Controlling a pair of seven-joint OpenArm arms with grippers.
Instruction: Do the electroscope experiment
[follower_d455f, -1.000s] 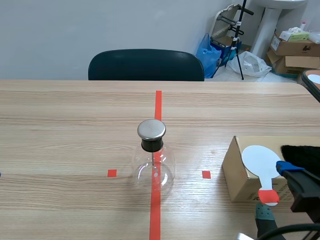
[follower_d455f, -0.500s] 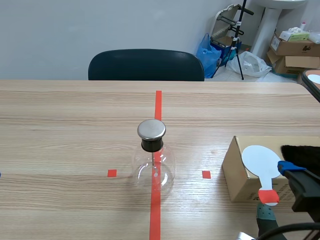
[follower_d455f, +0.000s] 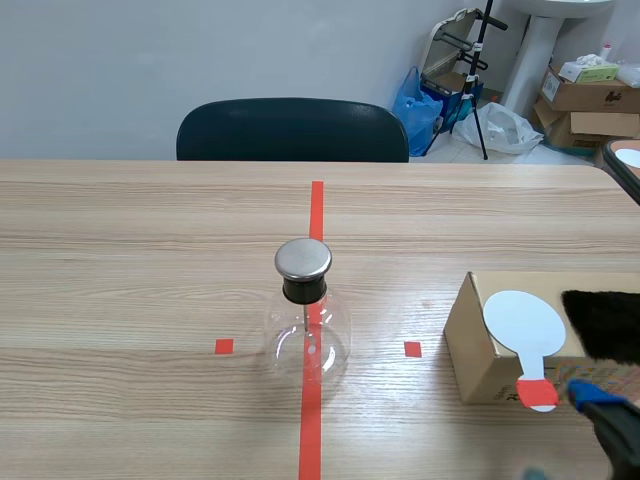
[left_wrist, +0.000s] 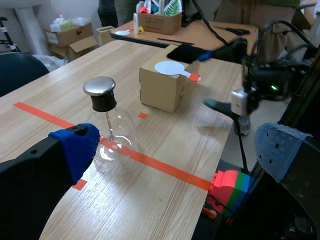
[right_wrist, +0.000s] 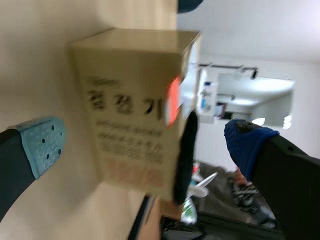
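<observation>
- Electroscope flask stands upright on the table, on the centre tape line.
- White paddle lies on the cardboard box, with a black cloth beside it.
- Right end effector is wide open, facing the box. Left end effector is also wide open.
- Likely step: fetching the paddle. The next move calls for gripping its red handle.

- The scene view looks from the robot's side across the table. It faces the flask head-on, with a chair behind the flask.
- The left wrist view looks down from the flask's left side, toward the box beyond the flask.
- The right wrist view is tipped sideways, very close to the box.
- All three views share the box.
</observation>
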